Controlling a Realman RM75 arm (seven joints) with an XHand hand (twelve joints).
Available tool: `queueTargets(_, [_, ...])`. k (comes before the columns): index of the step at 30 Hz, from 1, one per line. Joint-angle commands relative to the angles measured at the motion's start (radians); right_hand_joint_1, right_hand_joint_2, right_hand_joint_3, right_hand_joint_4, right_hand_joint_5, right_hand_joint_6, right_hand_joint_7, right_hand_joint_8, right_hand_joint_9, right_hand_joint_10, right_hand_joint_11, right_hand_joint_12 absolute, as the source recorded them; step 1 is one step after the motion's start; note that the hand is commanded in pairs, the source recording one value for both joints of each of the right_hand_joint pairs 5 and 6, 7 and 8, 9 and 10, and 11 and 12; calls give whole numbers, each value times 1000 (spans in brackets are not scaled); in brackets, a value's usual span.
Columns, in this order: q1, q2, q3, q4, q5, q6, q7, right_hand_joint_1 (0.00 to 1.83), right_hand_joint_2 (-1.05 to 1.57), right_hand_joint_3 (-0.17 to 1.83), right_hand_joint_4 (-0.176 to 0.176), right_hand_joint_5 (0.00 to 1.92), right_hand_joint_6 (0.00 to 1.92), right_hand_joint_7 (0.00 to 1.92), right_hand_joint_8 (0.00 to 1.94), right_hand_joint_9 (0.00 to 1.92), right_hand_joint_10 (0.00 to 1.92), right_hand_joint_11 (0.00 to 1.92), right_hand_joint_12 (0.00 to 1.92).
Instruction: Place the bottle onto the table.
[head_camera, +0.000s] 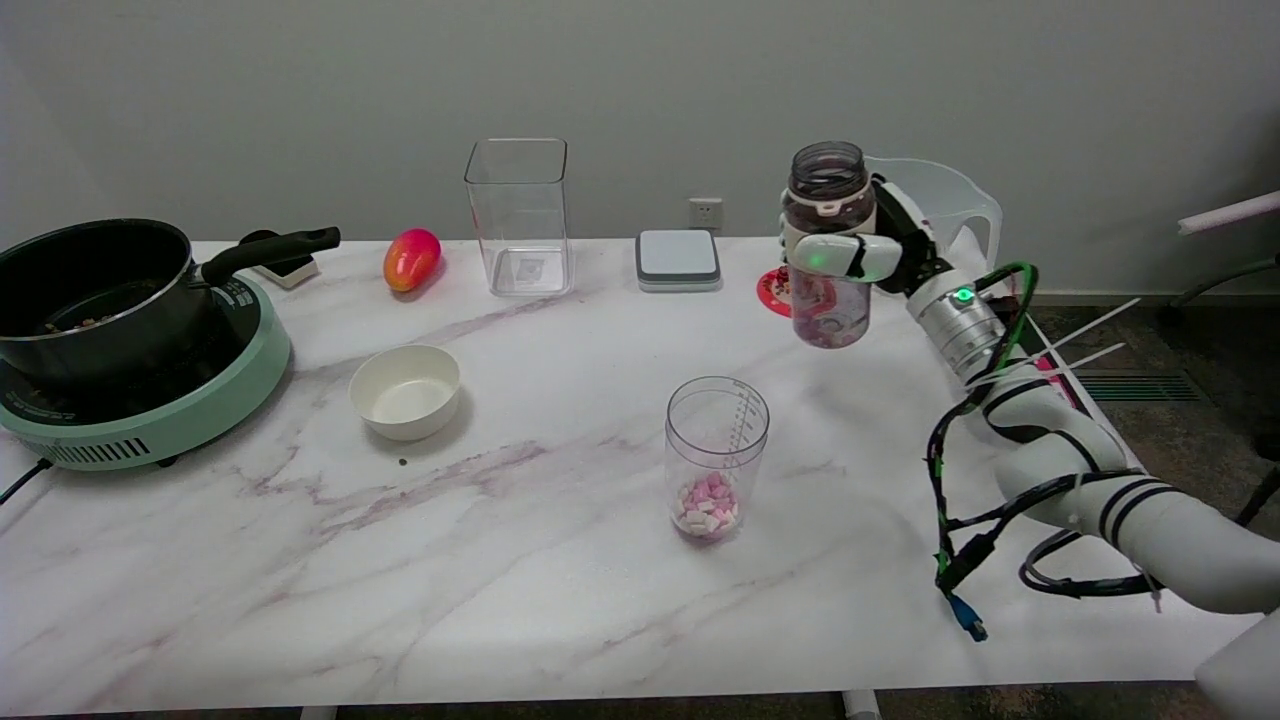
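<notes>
A clear, lidless bottle (828, 300) with dark pink contents hangs upright in the air above the right part of the marble table (500, 560). My right hand (865, 250) grips it around its upper half, white fingers wrapped across the front. The bottle's base is well above the tabletop, just right of the red coaster (772, 292). The hand hides part of the bottle's middle.
A clear measuring cup (717, 455) with pink and white candies stands in front of the bottle. A white bowl (405, 390), a pot on a green cooker (130, 340), a mango (411, 259), a tall clear container (518, 215), a grey box (678, 259) and a clear pitcher (945, 205) stand around.
</notes>
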Motion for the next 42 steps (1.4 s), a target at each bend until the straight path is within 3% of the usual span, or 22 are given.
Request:
queueTargets(1, [140, -208, -75, -197, 14, 29, -76, 1226, 1489, 233, 0, 1870, 1870, 1794, 1794, 1553, 1553, 1380, 1380])
queueTargets(13, [236, -261, -68, -275, 45, -115, -144, 1230, 1413, 271, 0, 1845, 1845, 1759, 1759, 1509, 1509, 1343, 1343])
queueTargets(24, [285, -284, -88, -404, 73, -135, -154, 1234, 1348, 310, 0, 1809, 1809, 1729, 1729, 1476, 1476, 1320, 1320])
queueTargets(37, [290, -283, -103, -409, 66, -132, -161, 1266, 1240, 350, 0, 1766, 1766, 1694, 1694, 1436, 1436, 1290, 1290])
queueTargets(42, [288, -280, -102, -400, 101, -57, -321, 1272, 1223, 374, 0, 1782, 1782, 1697, 1697, 1435, 1435, 1287, 1287])
